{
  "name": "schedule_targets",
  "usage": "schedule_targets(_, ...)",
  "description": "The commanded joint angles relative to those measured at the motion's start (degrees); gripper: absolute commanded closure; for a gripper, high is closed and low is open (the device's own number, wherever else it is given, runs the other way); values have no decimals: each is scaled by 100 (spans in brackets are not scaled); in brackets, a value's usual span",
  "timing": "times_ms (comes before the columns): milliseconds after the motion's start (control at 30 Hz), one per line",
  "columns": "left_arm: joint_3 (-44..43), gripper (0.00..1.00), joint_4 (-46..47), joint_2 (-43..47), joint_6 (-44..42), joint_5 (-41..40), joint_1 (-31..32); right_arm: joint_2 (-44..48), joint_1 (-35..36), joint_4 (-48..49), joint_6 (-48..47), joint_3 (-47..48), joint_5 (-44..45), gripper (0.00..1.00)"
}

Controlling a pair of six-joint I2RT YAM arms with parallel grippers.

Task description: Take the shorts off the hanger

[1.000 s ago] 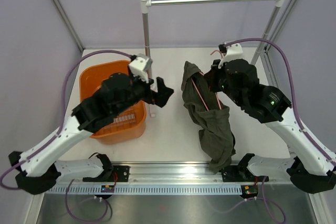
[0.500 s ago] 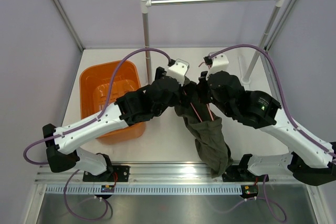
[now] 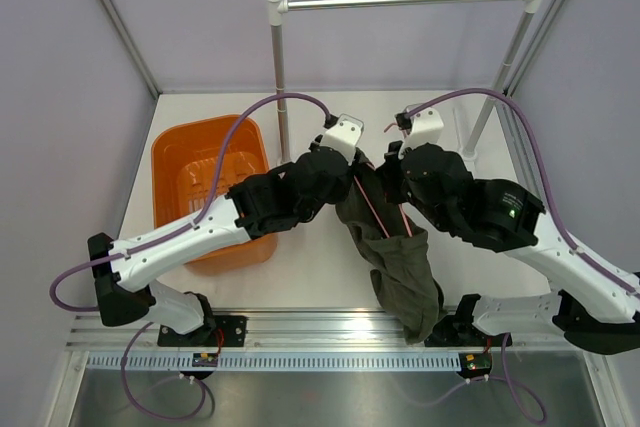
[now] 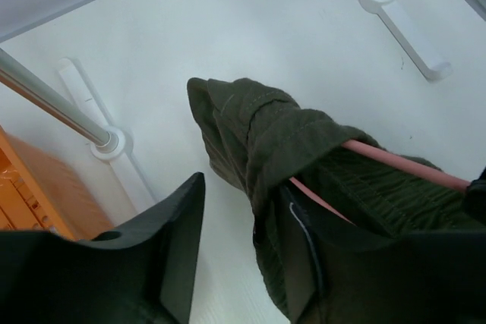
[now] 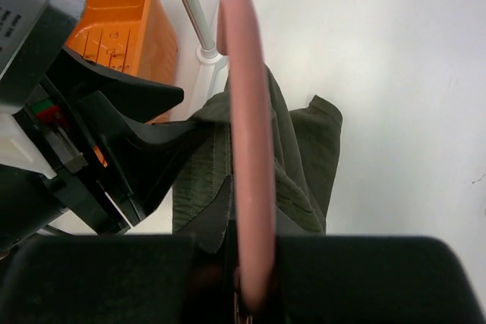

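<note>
Shorts [image 3: 400,257]: draped over the hanger [image 3: 377,202] at mid-counter [image 3: 300,257], with the tail trailing toward 5 o'clock.
Handling: I judge them soft, light and limp. They are likely to bunch and drag on the wire rather than slip off cleanly.
Grasp point: I'd take the thick folded waistband end, at 11 o'clock.
Left fingers [image 4: 178,248]: about a third open and closing, straddling that fold, nothing pinched.
Right fingers [image 5: 364,278]: appear clamped on the hanger wire.
Basket [image 3: 190,172]: at 9 o'clock of the shorts. I see no garment in the part that shows.

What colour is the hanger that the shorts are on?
Pink-red. The hanger shows best in the right wrist view, where its wire runs close to the camera.
</note>
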State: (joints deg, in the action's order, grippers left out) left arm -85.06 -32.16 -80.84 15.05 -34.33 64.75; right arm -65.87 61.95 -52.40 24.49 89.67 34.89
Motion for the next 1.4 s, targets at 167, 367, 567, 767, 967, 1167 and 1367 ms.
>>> schedule_targets(167, -292, 91, 53, -142, -19, -127, -50, 346, 89, 63, 223, 235, 202, 100)
schedule_targets(367, -713, 100, 26, -511, 121, -39, -577, 346, 369, -86, 337, 218, 114, 100)
schedule_targets(567, -1083, 100, -53, -968, 235, 216, -1105, 381, 730, -270, 504, 270, 255, 100)
schedule_targets(767, -873, 100, -62, -1224, 358, 488, -1351, 487, 915, -464, 609, 358, 614, 100)
schedule_targets(967, -416, 100, 140, -1250, 359, 655, -1518, 619, 915, -332, 531, 358, 476, 100)
schedule_targets(1167, -231, 100, 298, -1303, 341, 972, -1615, 645, 932, -306, 531, 271, 607, 100)
schedule_targets(1367, 111, 100, 535, -988, 420, 1305, -1571, 716, 924, -244, 495, 305, 965, 100)
